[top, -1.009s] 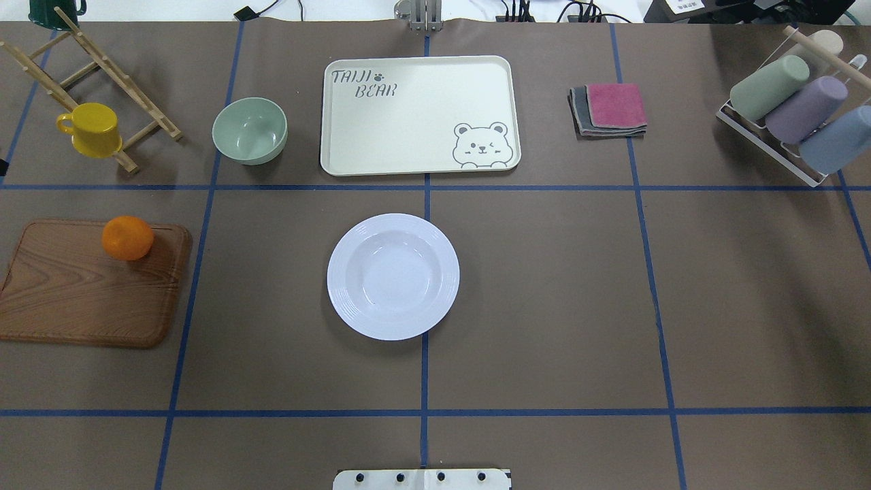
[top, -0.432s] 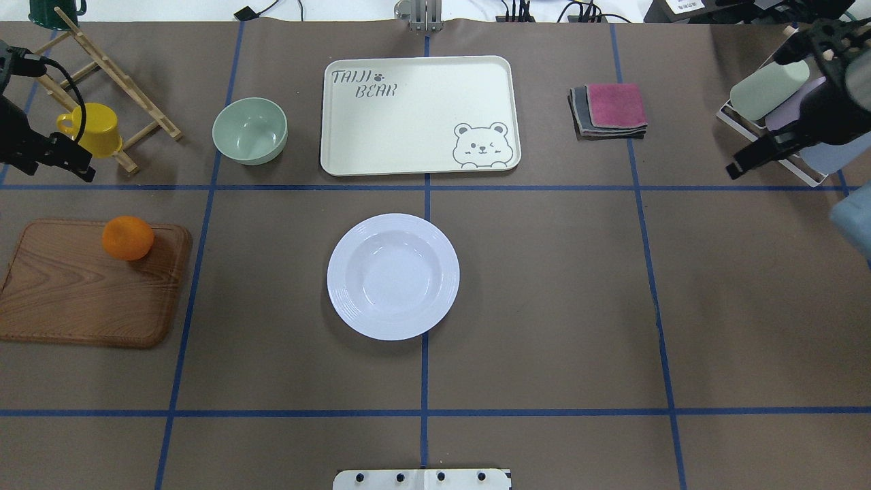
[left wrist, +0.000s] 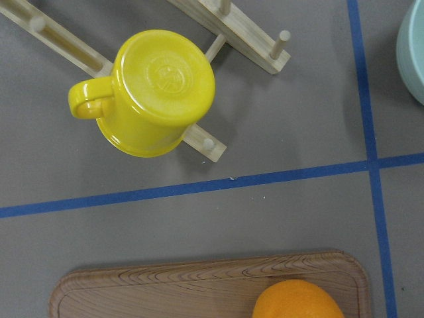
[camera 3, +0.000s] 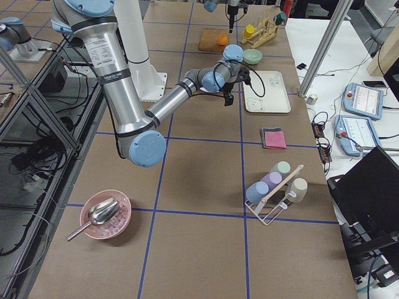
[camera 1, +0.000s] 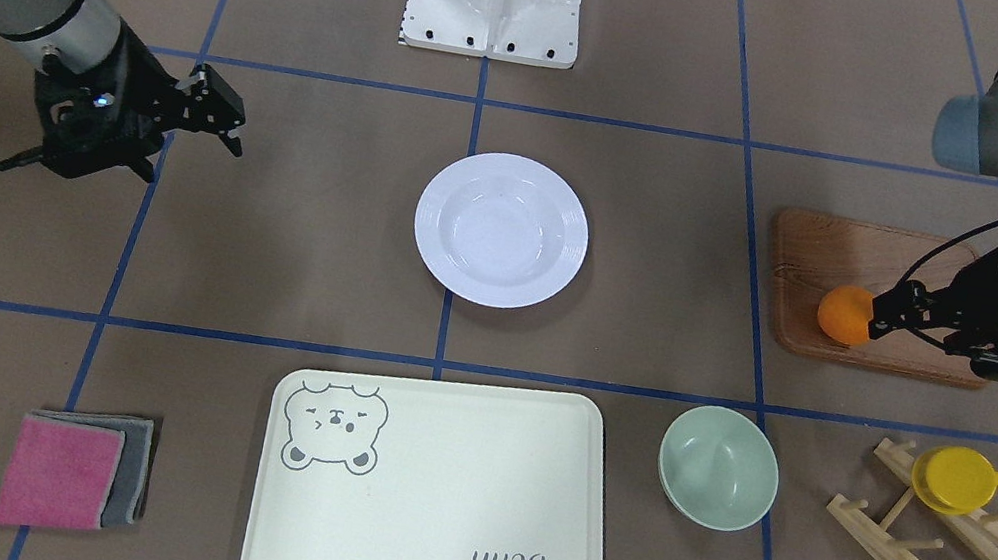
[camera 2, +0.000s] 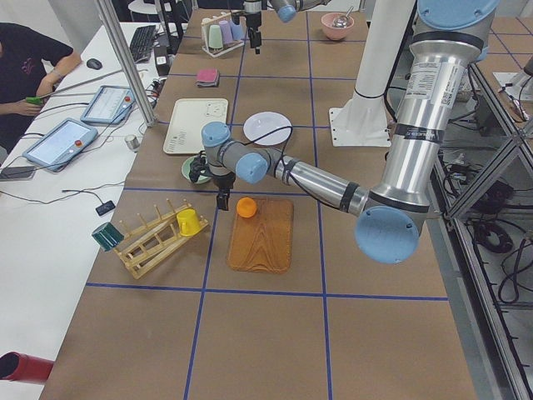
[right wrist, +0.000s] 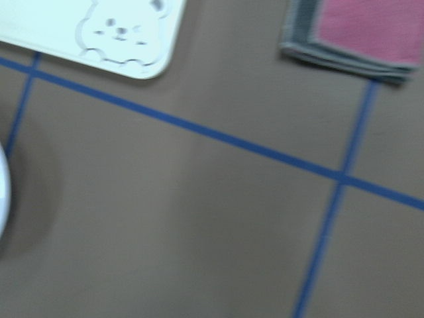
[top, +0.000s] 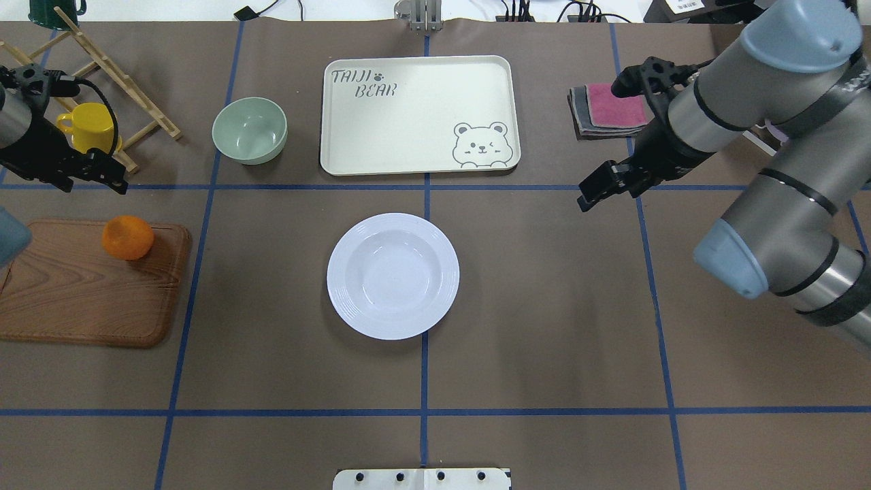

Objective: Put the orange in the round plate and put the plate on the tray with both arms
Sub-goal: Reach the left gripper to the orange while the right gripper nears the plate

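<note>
The orange [top: 128,237] lies on the far right corner of a wooden board, and also shows at the bottom edge of the left wrist view as the orange [left wrist: 298,301]. The white round plate [top: 393,275] sits empty at the table's middle. Beyond it lies the cream bear tray [top: 418,114], also empty. My left gripper [top: 109,180] hovers open, above the table just beyond the orange, holding nothing. My right gripper [top: 599,186] hangs open, right of the tray's near corner and well right of the plate, also holding nothing.
The brown wood-grain board [top: 75,299] is at the left. A pale-green bowl [top: 250,131] stands left of the tray. A yellow cup [top: 92,129] hangs on a wooden rack [top: 146,112]. Folded cloths [top: 612,109] lie under the right arm. A person [camera 2: 25,62] sits beyond the table.
Both arms have come into the overhead view. The left gripper has moved right and nearer, toward the orange. The right arm has swept left from the cup rack toward the tray's corner.
</note>
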